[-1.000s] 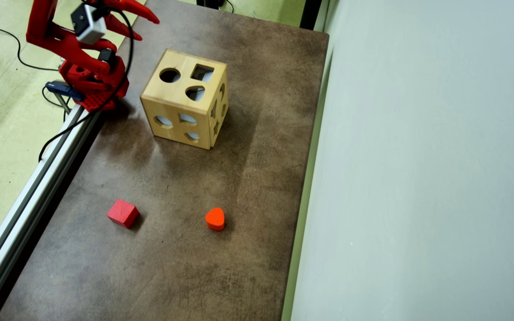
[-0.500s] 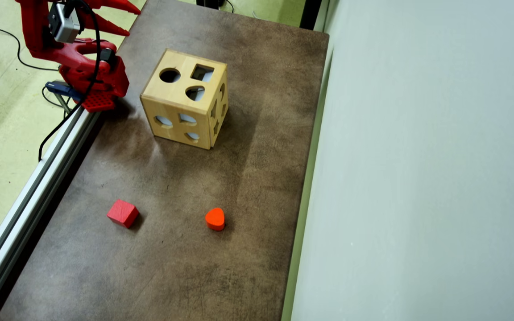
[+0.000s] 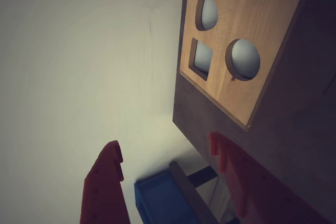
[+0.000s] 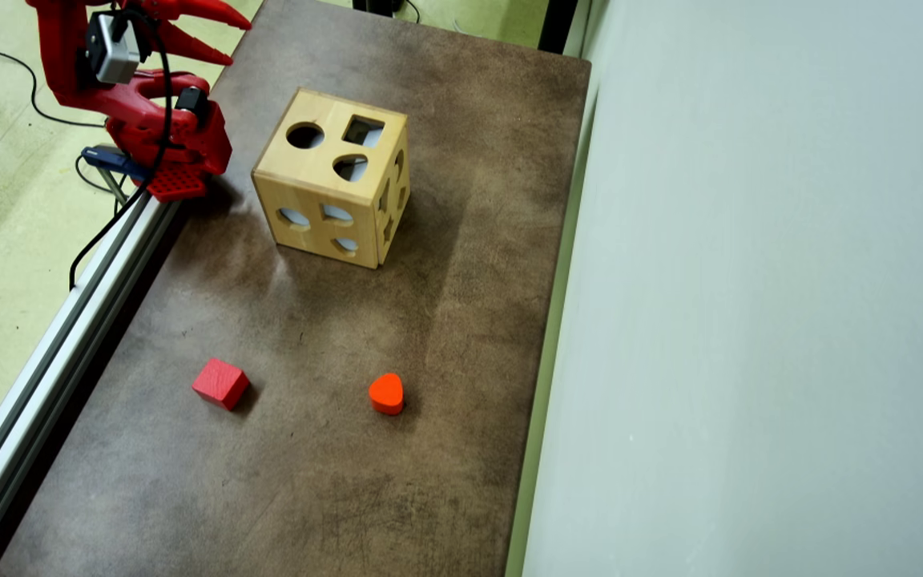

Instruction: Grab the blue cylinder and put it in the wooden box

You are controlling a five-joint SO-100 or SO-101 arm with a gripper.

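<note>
While the red arm was folded back at the top left corner of the overhead view, the gripper point(image 4: 225, 36) was seen open and empty, its two pointed fingers spread apart above the counter point(image 4: 461, 240) edge. The wooden box point(image 4: 333, 188) was placed on the counter near the arm base, with round, square and rounded holes on top. The blue cylinder was not seen on the counter. A red cube point(image 4: 221, 383) and an orange heart block point(image 4: 386, 393) were lying well apart from the box.
</note>
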